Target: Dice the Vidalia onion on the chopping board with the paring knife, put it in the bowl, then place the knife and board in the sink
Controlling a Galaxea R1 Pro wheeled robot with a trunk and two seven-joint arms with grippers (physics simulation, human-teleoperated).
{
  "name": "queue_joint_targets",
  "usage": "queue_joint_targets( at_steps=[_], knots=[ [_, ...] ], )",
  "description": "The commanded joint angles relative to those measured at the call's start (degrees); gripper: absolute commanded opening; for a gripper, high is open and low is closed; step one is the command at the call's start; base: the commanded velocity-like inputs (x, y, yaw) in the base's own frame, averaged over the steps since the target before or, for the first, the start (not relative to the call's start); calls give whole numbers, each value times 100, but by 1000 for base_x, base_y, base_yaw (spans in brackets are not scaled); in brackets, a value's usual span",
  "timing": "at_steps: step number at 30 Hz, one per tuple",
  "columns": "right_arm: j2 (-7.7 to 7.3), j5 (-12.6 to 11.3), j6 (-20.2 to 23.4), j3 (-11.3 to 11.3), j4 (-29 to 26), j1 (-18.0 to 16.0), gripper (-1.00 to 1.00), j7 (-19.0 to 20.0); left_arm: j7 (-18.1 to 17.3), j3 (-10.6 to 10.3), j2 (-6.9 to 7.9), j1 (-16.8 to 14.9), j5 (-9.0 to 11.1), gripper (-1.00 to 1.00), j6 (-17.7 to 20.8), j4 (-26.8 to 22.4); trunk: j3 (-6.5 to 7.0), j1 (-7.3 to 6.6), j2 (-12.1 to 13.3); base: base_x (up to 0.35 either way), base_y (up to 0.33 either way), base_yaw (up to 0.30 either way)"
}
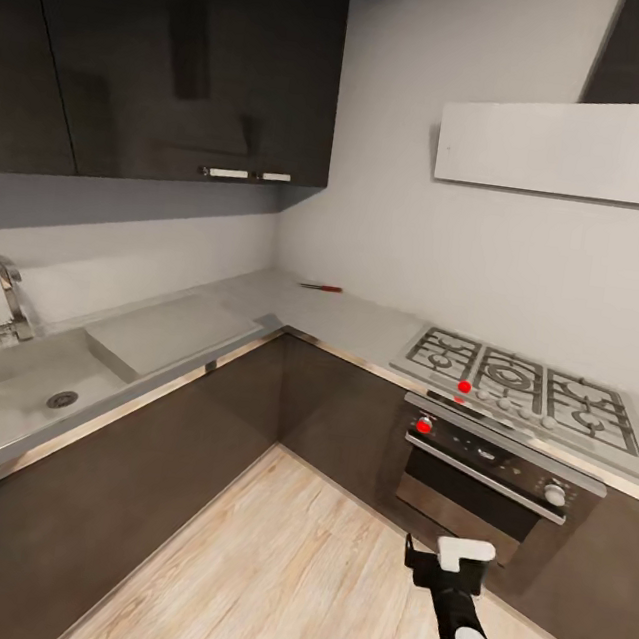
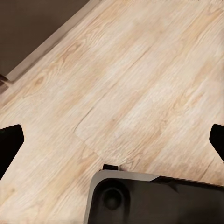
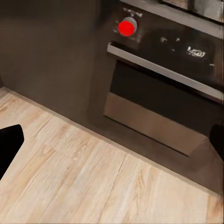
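Fingers (image 3: 10, 142) of both grippers spread wide, empty; paring knife (image 1: 321, 286) far on countertop (image 1: 360, 320), probably light, slippery; grasp red handle.

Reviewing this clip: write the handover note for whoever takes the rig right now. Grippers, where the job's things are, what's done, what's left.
Left gripper: open, empty, over the wood floor.
Right gripper: open, empty, facing the oven.
The sink is at the head view's left, set in the countertop; I see no onion in its basin from here. The paring knife lies on the countertop in the far corner.
Done: nothing that these pictures show.
Left: find the onion, board and bowl, dice, fill the bowl, then put knife and board into the sink.
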Motion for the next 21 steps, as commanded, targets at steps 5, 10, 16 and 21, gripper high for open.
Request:
queue_joint_targets(
  at_steps=[5, 10, 16, 21],
  knots=[
    [25, 52, 986, 542, -709, -433, 100, -579, 44, -23, 9, -4, 46, 100, -13, 97, -9, 2, -8, 0, 0, 0],
    [25, 45, 1997, 687, -867, -1588, 100, -740, 44, -19, 9, -3, 48, 100, -9, 112, -9, 2, -8, 0, 0, 0],
    [25, 35, 3017, 709, -674, -3092, 100, -762, 42, -18, 7, -2, 48, 100, -9, 122, -9, 2, -8, 0, 0, 0],
    [25, 46, 3395, 702, 1196, -5177, 100, -877, 39, -25, 7, -3, 48, 100, -9, 140, 9, -20, 32, 0, 0, 0]
  ],
)
